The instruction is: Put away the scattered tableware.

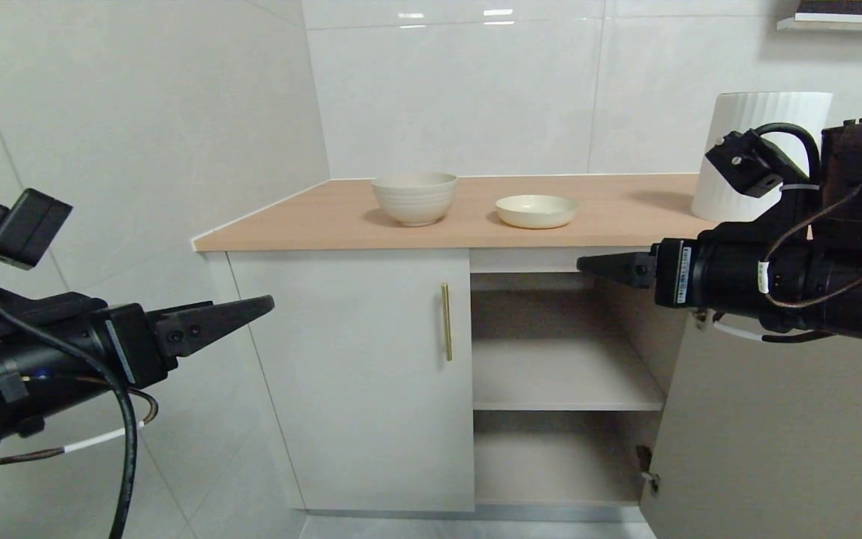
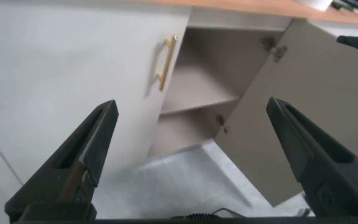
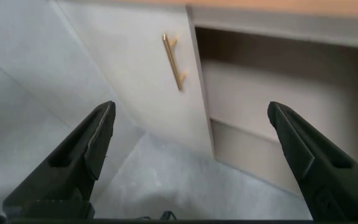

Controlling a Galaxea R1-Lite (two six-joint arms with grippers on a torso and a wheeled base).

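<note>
A cream ribbed bowl [image 1: 414, 197] and a shallow cream dish [image 1: 536, 210] stand side by side on the wooden countertop [image 1: 625, 209]. My left gripper [image 1: 266, 302] hangs open at the left, in front of the tiled wall and well below the counter. My right gripper [image 1: 584, 263] is at the right, level with the top of the open cupboard, just under the counter edge. In the left wrist view the open gripper [image 2: 191, 118] frames the cupboard opening. The right gripper [image 3: 191, 118] in its own view is open and holds nothing.
The cupboard's right door [image 1: 768, 442] is swung open, baring two shelves [image 1: 562, 374]. The left door [image 1: 360, 374] with its brass handle [image 1: 446, 322] is closed. A tall white ribbed container [image 1: 764, 150] stands at the counter's right. Tiled walls close the left and back.
</note>
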